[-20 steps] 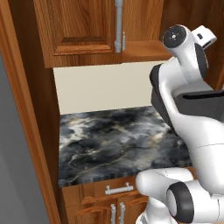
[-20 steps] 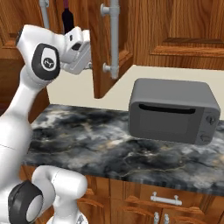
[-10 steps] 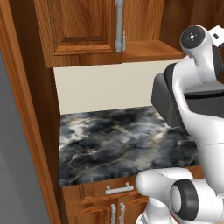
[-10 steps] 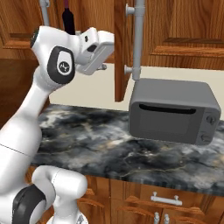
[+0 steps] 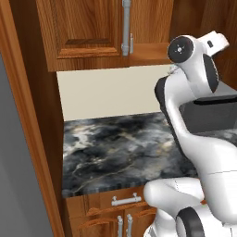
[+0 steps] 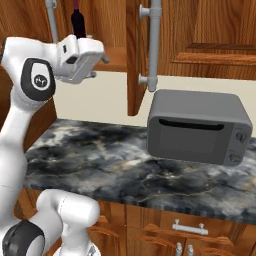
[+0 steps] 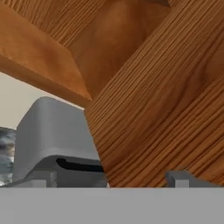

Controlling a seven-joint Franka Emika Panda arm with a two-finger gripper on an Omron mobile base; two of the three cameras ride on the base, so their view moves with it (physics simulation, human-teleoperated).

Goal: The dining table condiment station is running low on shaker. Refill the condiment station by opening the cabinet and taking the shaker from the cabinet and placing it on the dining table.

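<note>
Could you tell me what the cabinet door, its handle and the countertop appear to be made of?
The cabinet door looks like reddish-brown wood with a satin finish, its grain lines visible. Its handle seems to be matte grey metal, a plain round bar. The countertop looks like polished stone, with black and grey marbled veining.

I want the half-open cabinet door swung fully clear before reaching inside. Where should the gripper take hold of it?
Grip the long vertical bar handle on the open cabinet door, mid-length between its two mounts. Come from the door's outer face, jaws horizontal, since the round bar stands off the panel. The gripper hangs open on the door's inner side.
</note>
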